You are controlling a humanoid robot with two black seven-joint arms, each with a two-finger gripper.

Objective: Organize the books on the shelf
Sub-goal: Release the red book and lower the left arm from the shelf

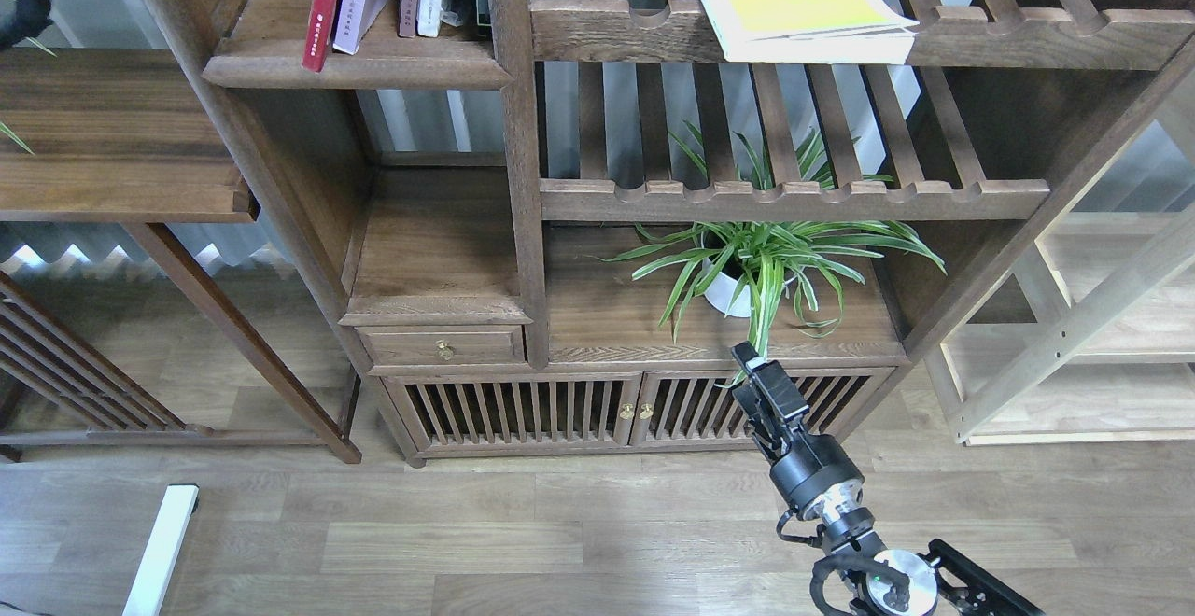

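A dark wooden bookcase (523, 224) fills my view over a plank floor, a potted plant (747, 266) in its lower bay. The yellow-green book (794, 0) lies flat on the upper slatted rack, well apart from the shelf (359, 65) at upper left, where the dark red book (322, 5) and others lean upright. My right tool (758, 375) hangs low before the cabinet doors, holding nothing; I cannot tell its gap. The left is out of view. I'd rise clear of the leaves, then take the overhanging edge squarely.
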